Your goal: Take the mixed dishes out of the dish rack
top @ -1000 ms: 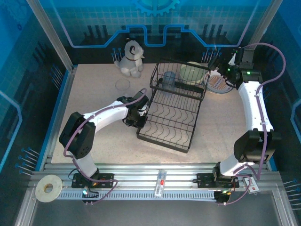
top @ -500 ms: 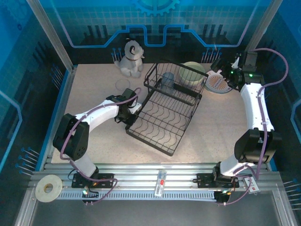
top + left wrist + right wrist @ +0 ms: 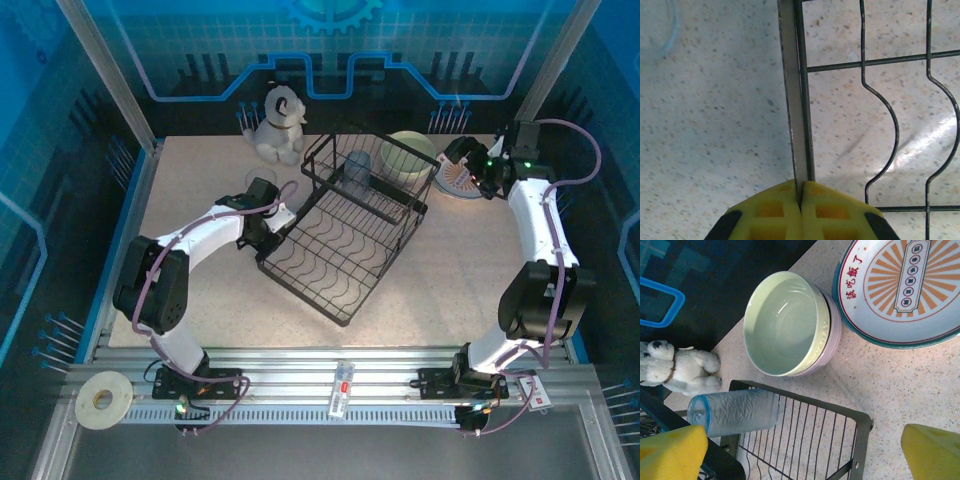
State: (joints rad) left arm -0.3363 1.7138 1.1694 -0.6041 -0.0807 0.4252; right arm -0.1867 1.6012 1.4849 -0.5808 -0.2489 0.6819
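Note:
The black wire dish rack (image 3: 345,235) lies skewed on the table, its raised basket tier at the far end. My left gripper (image 3: 280,225) is shut on the rack's left edge bar (image 3: 799,100), yellow fingertips (image 3: 780,205) pinching it. A clear ribbed tumbler (image 3: 357,170) lies in the basket tier (image 3: 735,412). A pale green bowl (image 3: 785,325) sits nested in a lavender bowl (image 3: 834,335) on the table behind the rack. Beside them lies a white plate with an orange pattern (image 3: 905,290). My right gripper (image 3: 802,455) hangs open above the plate, holding nothing.
A grey-and-white dog figurine (image 3: 278,125) sits at the back of the table, left of the rack. A clear round ring (image 3: 262,180) lies on the table near the left gripper. The blue enclosure wall runs close behind the bowls and plate.
My left gripper has dragged the rack's near end to the left, swinging the rack round. The right gripper has come down a little over the plate.

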